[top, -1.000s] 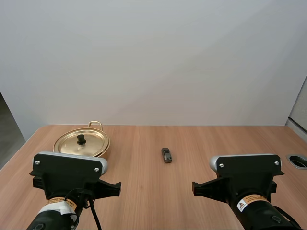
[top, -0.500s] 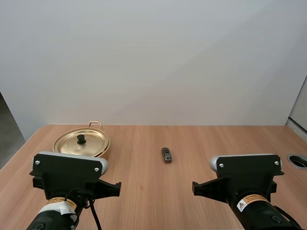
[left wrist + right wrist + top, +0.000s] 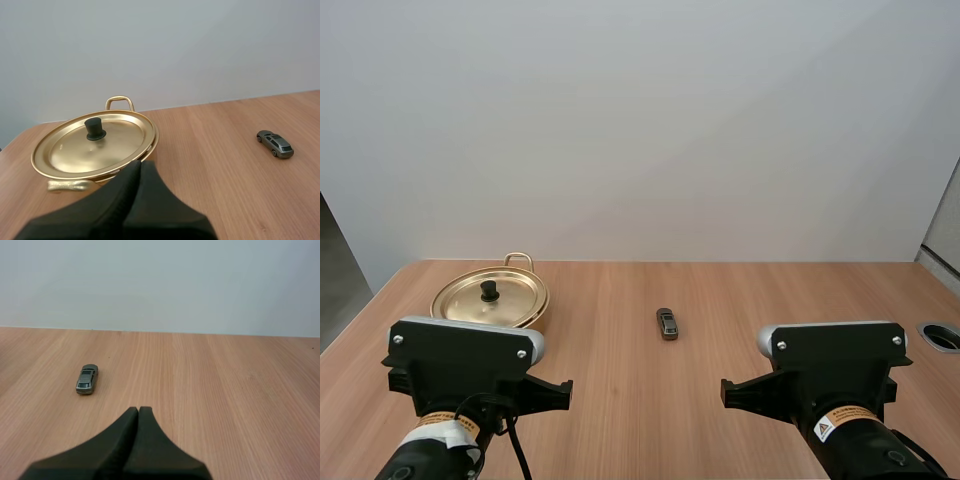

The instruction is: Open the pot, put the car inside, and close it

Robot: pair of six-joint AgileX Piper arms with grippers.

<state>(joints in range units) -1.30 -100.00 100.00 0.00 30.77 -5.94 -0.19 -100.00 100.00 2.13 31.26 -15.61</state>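
Nothing moved: pot (image 3: 490, 298) lidded, car (image 3: 667, 323) well apart on table (image 3: 770, 300); left gripper (image 3: 139, 165), right gripper (image 3: 138, 410) closed, empty; task unbegun.

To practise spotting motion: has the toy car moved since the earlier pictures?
No. The car lies where it did, the same gap to the right of the pot.

Gold pot (image 3: 490, 300) with lid (image 3: 95, 142) on, small grey car (image 3: 667, 323) well apart, both on table

Wood table (image 3: 620, 400), plain white wall (image 3: 640, 130)
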